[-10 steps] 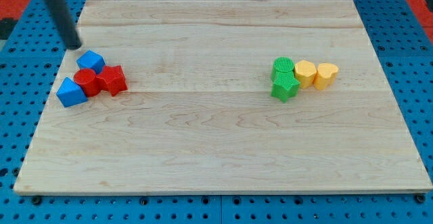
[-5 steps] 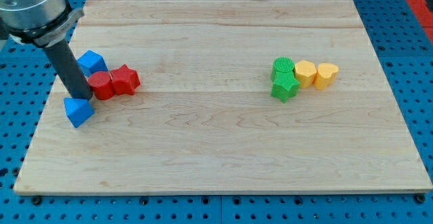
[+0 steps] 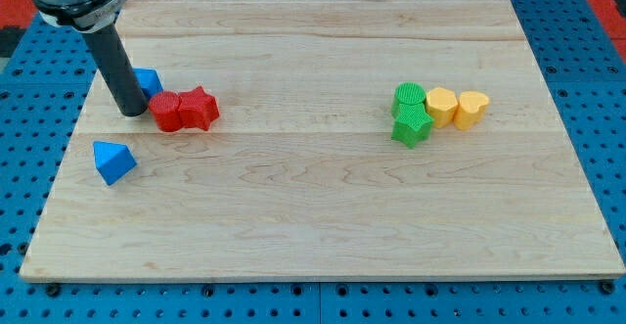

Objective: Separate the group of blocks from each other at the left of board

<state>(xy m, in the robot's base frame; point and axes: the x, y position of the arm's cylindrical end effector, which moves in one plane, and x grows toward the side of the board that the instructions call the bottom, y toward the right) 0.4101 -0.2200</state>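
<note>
Toward the view's left on the wooden desk (image 3: 313, 226): a blue triangular block (image 3: 113, 161), lying alone, apart from the rest. Above it, my tip (image 3: 132, 113), just left of the red cylinder (image 3: 166, 112) and in front of a blue cube (image 3: 148, 81), partly hidden. Touching the cylinder's right side, a red star block (image 3: 200, 108). No pincer on this rod. Far right: green cylinder (image 3: 409, 96), green star (image 3: 412, 125), yellow hexagon block (image 3: 441, 105), yellow heart (image 3: 472, 109), clustered together.

Two blue blocks (image 3: 114, 161), two red blocks (image 3: 184, 110), two green blocks (image 3: 411, 115) (stacked close), two yellow blocks (image 3: 457, 107).
</note>
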